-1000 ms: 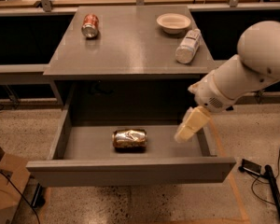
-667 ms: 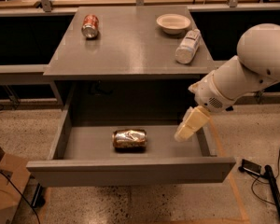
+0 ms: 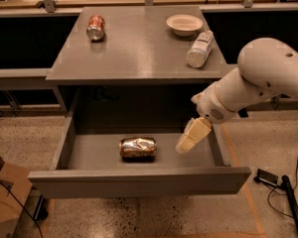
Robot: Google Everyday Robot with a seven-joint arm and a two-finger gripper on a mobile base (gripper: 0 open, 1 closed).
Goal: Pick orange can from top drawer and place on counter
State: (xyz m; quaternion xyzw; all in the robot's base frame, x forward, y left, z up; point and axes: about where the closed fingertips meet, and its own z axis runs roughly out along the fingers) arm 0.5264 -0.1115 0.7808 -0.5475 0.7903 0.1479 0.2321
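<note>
In the single camera view, the top drawer [image 3: 139, 181] stood pulled out below the front edge of the table [image 3: 139, 48], the grey counter where the can is meant to end up. The orange can [image 3: 137, 148] lay on its side on the drawer floor, roughly below the middle of the table's front edge, touching nothing else. The gripper [image 3: 185, 145] hung inside the drawer below the table's front right corner, angled down and toward the can, near it but clearly apart. Its cream tip showed as one wedge from this angle, so whether it was spread or pressed together could not be told. Compared with a second earlier, the gripper had edged leftward and a little lower, closing part of the gap to the can, while the can and drawer had not moved. That suggests the reach was under way but the grasp had not begun, so the lift and the placing both remained. On the table, a redder can [image 3: 95, 27] lay near the back left corner, a bowl [image 3: 184, 24] sat toward the back right, and a white bottle [image 3: 199, 49] lay along the right edge, leaving the middle bare for the placement.
</note>
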